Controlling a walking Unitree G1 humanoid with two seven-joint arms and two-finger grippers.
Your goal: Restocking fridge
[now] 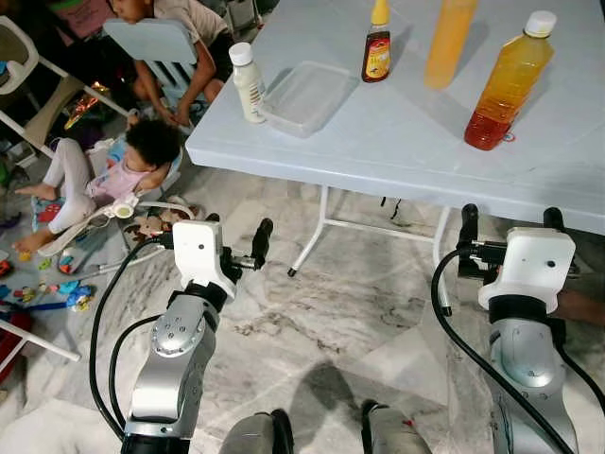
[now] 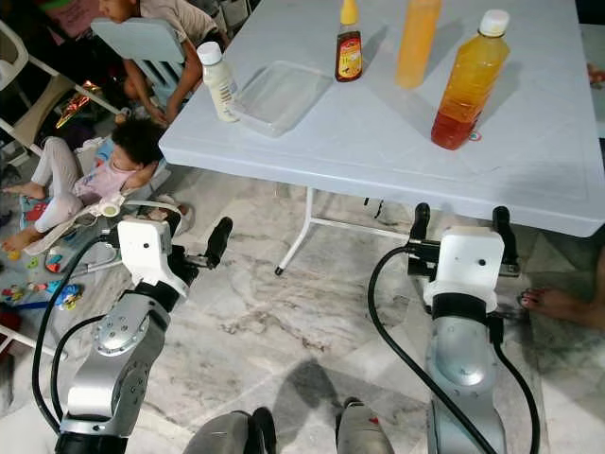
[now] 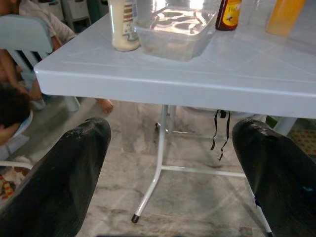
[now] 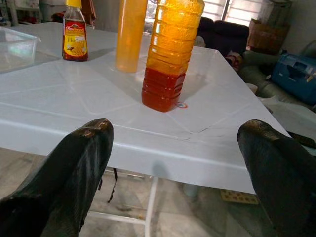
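A white folding table [image 1: 397, 132] stands in front of me, a little below gripper height. On it are a cream-coloured bottle with a white cap [image 1: 248, 83], a clear plastic container [image 1: 307, 95], a small brown syrup bottle [image 1: 376, 44], a tall orange bottle [image 1: 449, 38] and a large bottle of orange-red liquid [image 1: 506, 85]. My left gripper [image 1: 236, 232] is open short of the table's near left edge, with nothing between its fingers. My right gripper [image 1: 510, 222] is open at the near edge, facing the large bottle [image 4: 172, 54]. The cream bottle [image 3: 123, 24] and container [image 3: 175, 27] lie ahead of the left gripper.
A small child [image 1: 123, 170] lies in a bouncer on the floor to the left, among toys. Another person [image 1: 175, 24] sits by a pale blue chair [image 1: 156, 43] behind. White table legs [image 1: 312, 236] stand ahead. A person's foot [image 2: 558, 305] rests at the right.
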